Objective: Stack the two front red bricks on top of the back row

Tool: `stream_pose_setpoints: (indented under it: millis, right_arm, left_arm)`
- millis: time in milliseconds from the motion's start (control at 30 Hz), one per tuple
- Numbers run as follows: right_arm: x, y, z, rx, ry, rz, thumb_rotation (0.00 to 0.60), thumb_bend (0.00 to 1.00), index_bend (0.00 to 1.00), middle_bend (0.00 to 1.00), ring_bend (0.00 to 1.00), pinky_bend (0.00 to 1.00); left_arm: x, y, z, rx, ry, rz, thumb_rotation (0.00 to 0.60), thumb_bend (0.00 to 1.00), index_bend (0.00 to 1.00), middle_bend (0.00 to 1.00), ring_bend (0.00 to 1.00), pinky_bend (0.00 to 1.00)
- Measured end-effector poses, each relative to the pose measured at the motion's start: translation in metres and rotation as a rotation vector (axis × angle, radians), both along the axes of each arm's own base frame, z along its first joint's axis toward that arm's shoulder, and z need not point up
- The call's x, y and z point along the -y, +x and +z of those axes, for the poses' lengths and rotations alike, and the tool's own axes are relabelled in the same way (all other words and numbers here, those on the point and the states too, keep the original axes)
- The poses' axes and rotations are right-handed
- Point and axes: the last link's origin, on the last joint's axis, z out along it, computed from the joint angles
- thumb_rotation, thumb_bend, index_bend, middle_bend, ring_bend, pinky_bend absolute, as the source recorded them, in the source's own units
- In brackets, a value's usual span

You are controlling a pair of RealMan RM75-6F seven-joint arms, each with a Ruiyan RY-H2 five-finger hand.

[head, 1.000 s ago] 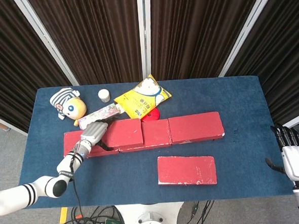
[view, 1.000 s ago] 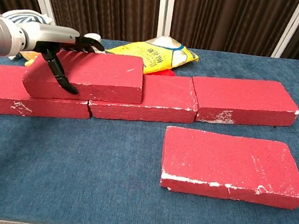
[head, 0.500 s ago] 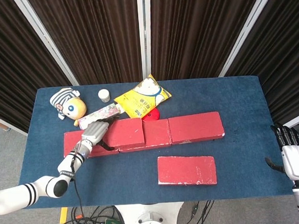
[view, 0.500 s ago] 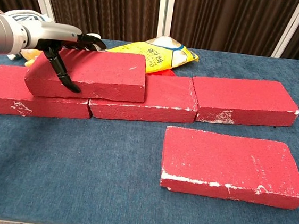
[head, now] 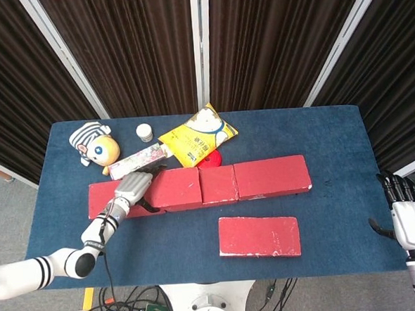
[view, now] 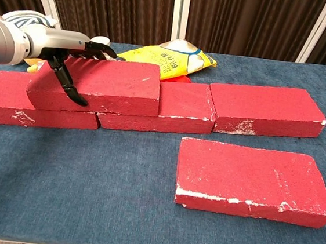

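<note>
head view:
left hand: wrapped over the left end of the stacked brick, fingers draped on top, thumb side down the front face. I read it as gripping.
stacked brick: on the back row, long axis left-right, runs rightward from my left hand and bridges the seam between the left and middle row bricks.
front brick: flat on the table, forward and well right of my left hand, long axis left-right, parallel to the row.
right hand: at the table's right edge, fingers apart, holding nothing. Slightly farther from the front brick than the left, but I'd judge it's the one to use.

chest view:
left hand: fingers over the stacked brick's top-left corner, dark fingertips down its front face.
front brick: untouched, clear gap to the row.
right hand: not shown here.

counts: red bricks 5 (3 in row, 1 stacked, 1 front); hands 2.
</note>
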Motion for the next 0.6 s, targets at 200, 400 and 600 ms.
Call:
stream_pose_setpoints:
  millis: [200, 400, 600]
  right_arm:
    - [0.0001, 0.0001, -0.0002, -0.002, 0.001, 0.001, 0.6, 0.14, 0.0, 0.0, 0.0, 0.0]
    - [0.0001, 0.0009, -0.0014, -0.003, 0.006, 0.003, 0.6, 0.14, 0.0, 0.0, 0.0, 0.0]
    - [0.0001, 0.0008, -0.0025, -0.006, 0.01, 0.003, 0.6, 0.14, 0.0, 0.0, 0.0, 0.0]
  left_arm:
    - [-0.0014, -0.0007, -0.0011, -0.003, -0.002, 0.002, 0.6, 0.04, 0.04, 0.14, 0.26, 0.23]
    - [-0.0029, -0.0017, -0.0029, -0.005, -0.012, 0.007, 0.6, 0.04, 0.04, 0.14, 0.25, 0.23]
    - [-0.0028, -0.0027, -0.0041, -0.003, -0.014, 0.007, 0.6, 0.04, 0.04, 0.14, 0.09, 0.23]
